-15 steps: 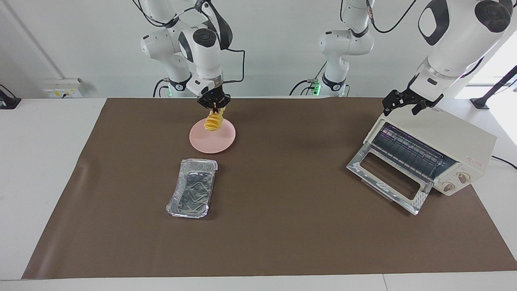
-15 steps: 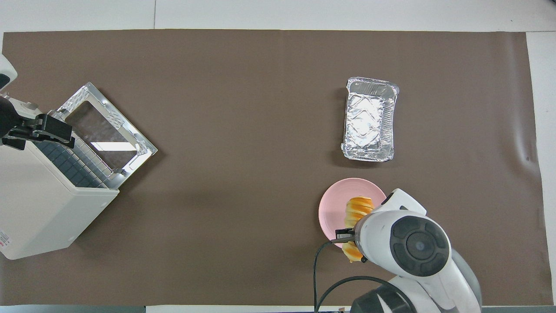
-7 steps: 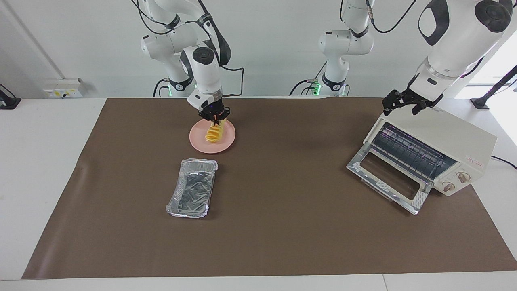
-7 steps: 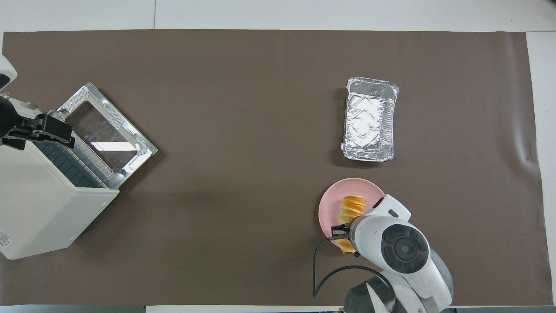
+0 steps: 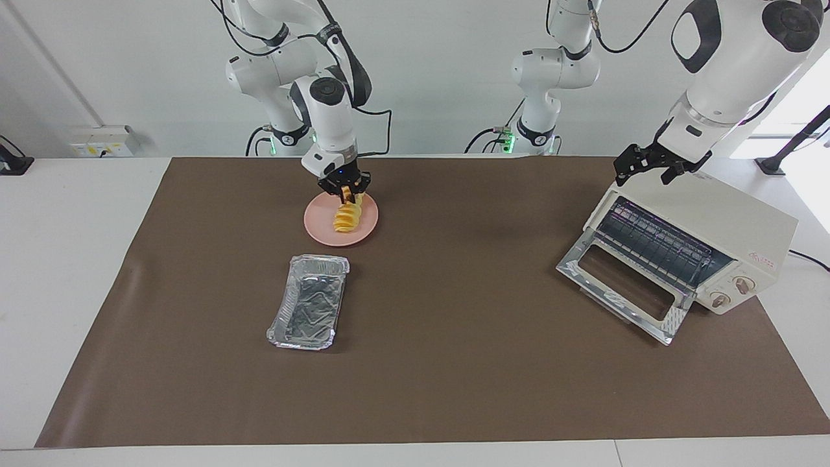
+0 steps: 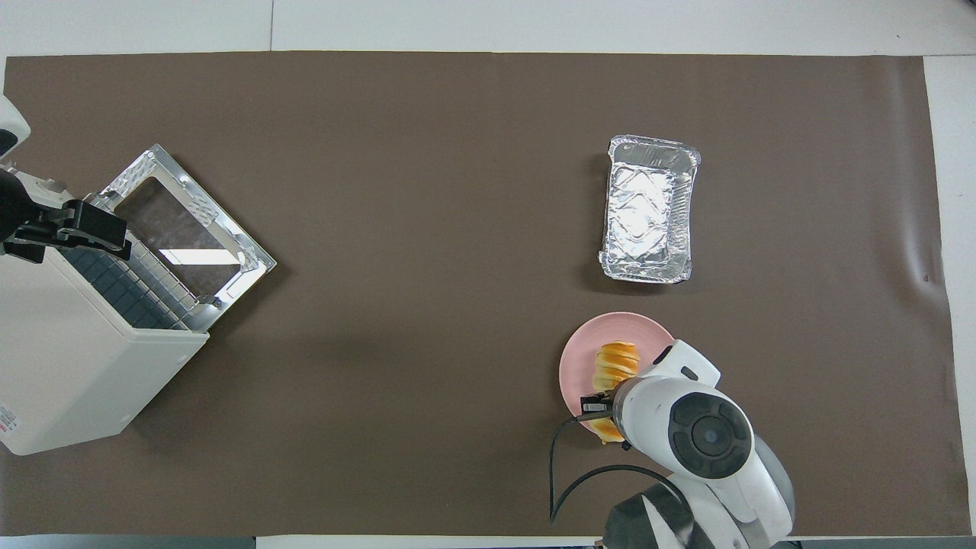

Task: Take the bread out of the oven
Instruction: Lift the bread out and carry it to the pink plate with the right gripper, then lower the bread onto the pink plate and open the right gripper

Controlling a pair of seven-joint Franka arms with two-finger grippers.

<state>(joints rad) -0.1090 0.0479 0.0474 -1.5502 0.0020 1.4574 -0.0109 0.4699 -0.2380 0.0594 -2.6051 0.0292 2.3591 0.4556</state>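
The bread (image 5: 346, 218), a ridged yellow-orange loaf, lies tilted on a pink plate (image 5: 319, 228) with its lower end resting on the plate. My right gripper (image 5: 347, 192) is opening at the loaf's end that lies nearer the robots. In the overhead view the bread (image 6: 616, 361) and plate (image 6: 576, 367) show, with the right wrist covering the gripper. The cream-white oven (image 5: 716, 220) stands at the left arm's end of the table with its glass door (image 5: 624, 285) dropped open and its rack bare. My left gripper (image 5: 653, 167) waits open just above the oven's top edge (image 6: 69, 366).
A crinkled silver foil tray (image 5: 308, 301) lies empty on the brown mat, farther from the robots than the plate; it also shows in the overhead view (image 6: 648, 210). The open oven door juts out toward the middle of the mat.
My right gripper has come down with the bread, from hanging above the plate to resting on it. The left arm has not moved.
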